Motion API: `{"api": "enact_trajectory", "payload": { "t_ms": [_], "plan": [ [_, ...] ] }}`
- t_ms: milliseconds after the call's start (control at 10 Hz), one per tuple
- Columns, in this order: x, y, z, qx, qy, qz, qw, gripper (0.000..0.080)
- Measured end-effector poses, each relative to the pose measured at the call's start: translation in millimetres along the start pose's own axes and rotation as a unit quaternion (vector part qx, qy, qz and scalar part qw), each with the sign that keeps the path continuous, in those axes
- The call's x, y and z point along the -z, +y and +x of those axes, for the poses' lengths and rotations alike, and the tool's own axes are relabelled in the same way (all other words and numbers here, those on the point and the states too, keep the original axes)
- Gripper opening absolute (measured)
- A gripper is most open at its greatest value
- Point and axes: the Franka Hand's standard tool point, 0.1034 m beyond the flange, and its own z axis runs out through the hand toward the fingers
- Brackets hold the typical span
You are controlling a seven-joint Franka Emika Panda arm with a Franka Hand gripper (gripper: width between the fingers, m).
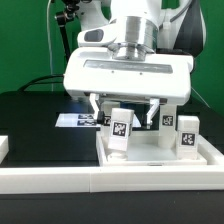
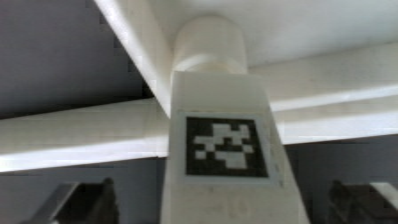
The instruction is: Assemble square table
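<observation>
Black bench, frame centre: gripper (image 1: pixel 128 113) released, jaws astride leg (image 1: pixel 120 130) on tabletop (image 1: pixel 160 152). Next prob. regrasp, screw in.

Even, bright light is falling from above on my workspace; the white parts are glaring slightly against the black table (image 1: pixel 30 125). Both pictures are looking soft and coarse. In my wrist view the leg (image 2: pixel 222 120) is filling the frame, blurring close up, with dim grey shadow beside it.
</observation>
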Motion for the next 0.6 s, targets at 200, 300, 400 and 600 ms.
{"api": "enact_trajectory", "payload": {
  "t_ms": [200,300,400,600],
  "plan": [
    [0.0,0.0,0.0,0.0,0.0,0.0,1.0,0.0646],
    [0.0,0.0,0.0,0.0,0.0,0.0,1.0,0.0646],
    [0.0,0.1,0.0,0.0,0.0,0.0,1.0,0.0649],
    [0.2,0.8,0.5,0.0,0.0,0.0,1.0,0.0649]
  ]
}}
